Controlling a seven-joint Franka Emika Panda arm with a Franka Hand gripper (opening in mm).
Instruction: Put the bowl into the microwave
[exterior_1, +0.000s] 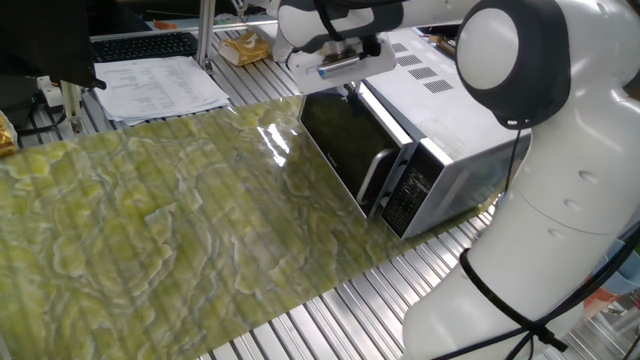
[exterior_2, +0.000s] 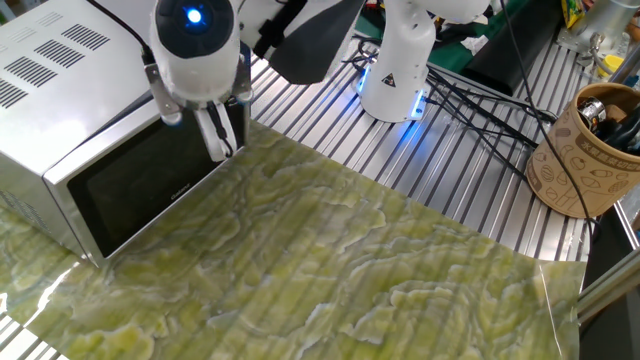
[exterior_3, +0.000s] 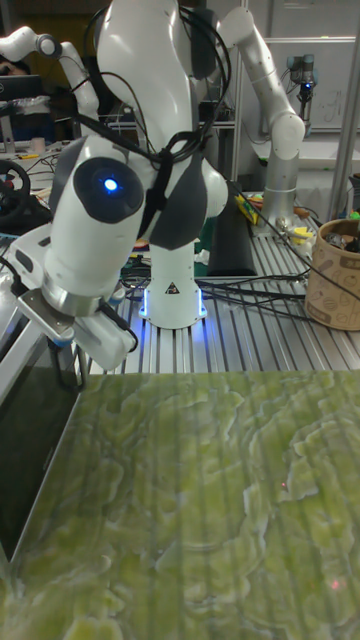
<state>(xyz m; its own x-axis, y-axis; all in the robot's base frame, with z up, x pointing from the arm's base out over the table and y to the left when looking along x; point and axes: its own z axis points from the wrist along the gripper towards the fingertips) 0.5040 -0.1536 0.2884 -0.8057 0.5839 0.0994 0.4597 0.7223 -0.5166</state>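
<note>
One door: the microwave (exterior_2: 90, 140) is showing its dark glass door (exterior_1: 345, 150) swung almost flat against the front, with only a thin gap at the handle side.
Bowl: it is not showing in any view; I judge it is sitting inside, behind the door, though the dark glass is hiding it.
Why the door lies so: the gripper is standing at the door's top edge, so I judge it is pushing the door to, the closing step of the task.
Gripper: the gripper (exterior_2: 222, 135) is pointing down at the middle of the door's top edge, away from the handle (exterior_1: 374, 178).
Fingers: the fingers (exterior_2: 214, 140) are reading as close together with nothing between them, yet whether they are fully pressed I cannot tell.
Contact: touching the door edge or a hair apart, unclear.
Below the gripper: the green marbled mat (exterior_1: 160, 220) is lying under the microwave's front.
Far from the gripper: a brown patterned tub (exterior_2: 585, 150) is standing on the slatted table (exterior_2: 480, 170).
</note>
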